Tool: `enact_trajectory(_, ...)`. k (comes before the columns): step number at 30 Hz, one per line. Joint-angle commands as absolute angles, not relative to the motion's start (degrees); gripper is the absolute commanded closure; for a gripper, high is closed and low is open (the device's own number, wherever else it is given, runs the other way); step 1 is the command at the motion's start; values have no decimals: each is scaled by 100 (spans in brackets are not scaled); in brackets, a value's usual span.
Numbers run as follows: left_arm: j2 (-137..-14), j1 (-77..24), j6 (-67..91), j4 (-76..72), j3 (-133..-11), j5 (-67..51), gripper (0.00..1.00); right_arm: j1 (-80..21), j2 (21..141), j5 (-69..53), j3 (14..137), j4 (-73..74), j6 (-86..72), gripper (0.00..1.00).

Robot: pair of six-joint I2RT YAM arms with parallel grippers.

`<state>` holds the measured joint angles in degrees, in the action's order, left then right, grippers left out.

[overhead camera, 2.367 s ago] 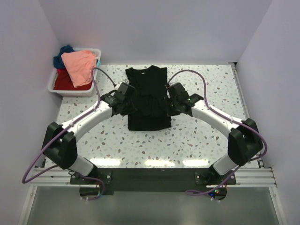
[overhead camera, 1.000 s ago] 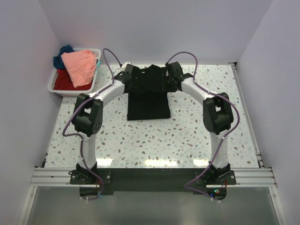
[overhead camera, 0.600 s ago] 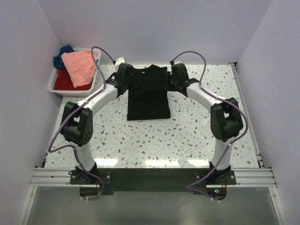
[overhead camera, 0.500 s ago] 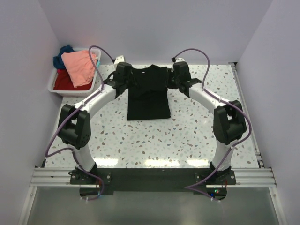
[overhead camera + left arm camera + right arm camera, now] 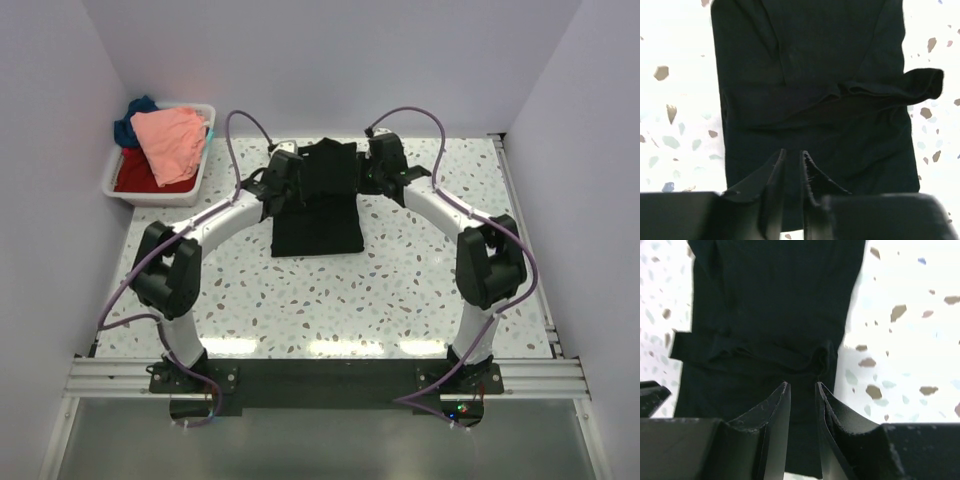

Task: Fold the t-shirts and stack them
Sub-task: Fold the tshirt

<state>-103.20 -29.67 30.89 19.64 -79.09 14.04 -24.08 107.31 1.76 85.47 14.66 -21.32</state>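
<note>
Lying | black t-shirt (image 5: 318, 215) middle | beneath left gripper (image 5: 792, 151), right gripper (image 5: 802, 384)

desk (image 5: 400, 290): t-shirt (image 5: 318, 215) flat, centre-far | bin (image 5: 115, 185) at far-left corner, heaped t-shirts (image 5: 168, 140) in it | left tool (image 5: 792, 152) over t-shirt's left side | right tool (image 5: 801, 385) over its right side

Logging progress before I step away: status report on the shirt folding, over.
Left pincer, right pincer: jaws narrow, over middle of black t-shirt, grip unclear. Shirt partly folded, mid-table. Nothing in the way; other t-shirts heaped in white bin.
</note>
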Motion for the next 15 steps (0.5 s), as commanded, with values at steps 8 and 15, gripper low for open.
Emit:
enact_trajectory(8,-11249,-2918,3111,2486,-8498,1485,87,-2575,11223,9,8999,2250,-1916,70)
enact_trajectory(15,-11733,-2716,3103,2382,-8797,1591,77,-2628,11794,9,9562,2426,-1881,70)
